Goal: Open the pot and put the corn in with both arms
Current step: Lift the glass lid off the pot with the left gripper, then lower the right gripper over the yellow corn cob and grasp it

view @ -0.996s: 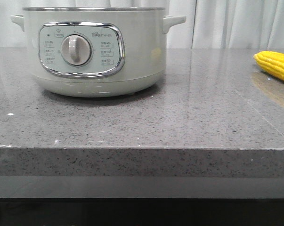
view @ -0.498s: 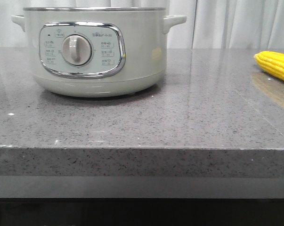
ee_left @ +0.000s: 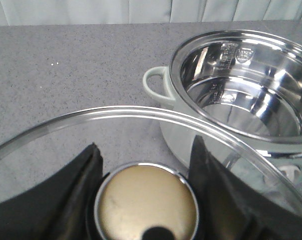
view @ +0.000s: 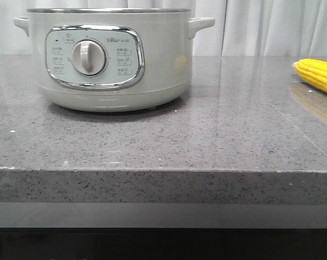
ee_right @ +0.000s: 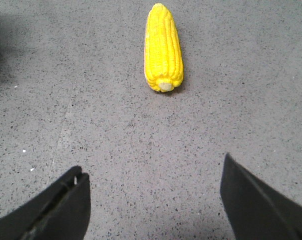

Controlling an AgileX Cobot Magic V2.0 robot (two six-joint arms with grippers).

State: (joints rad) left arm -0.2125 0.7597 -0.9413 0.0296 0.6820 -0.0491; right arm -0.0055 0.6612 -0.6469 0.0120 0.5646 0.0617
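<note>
The pale grey-green pot (view: 109,59) stands open at the back left of the counter, its steel inside (ee_left: 241,95) bare. My left gripper (ee_left: 145,145) is shut on the round brass-coloured knob (ee_left: 146,202) of the glass lid (ee_left: 115,112). It holds the lid beside the pot, with the rim overlapping the pot's near side. The yellow corn (view: 318,75) lies on the counter at the far right. My right gripper (ee_right: 152,164) is open above bare counter, with the corn (ee_right: 163,47) ahead of it, end-on and apart from the fingers. Neither gripper shows in the front view.
The grey speckled counter (view: 206,141) ends in a front edge (view: 163,172) near the camera. A white curtain (view: 271,27) hangs behind. One small side handle (ee_left: 153,85) of the pot juts toward the held lid.
In the front view the pot's control panel and dial have shifted slightly to the right. The corn has not moved.
</note>
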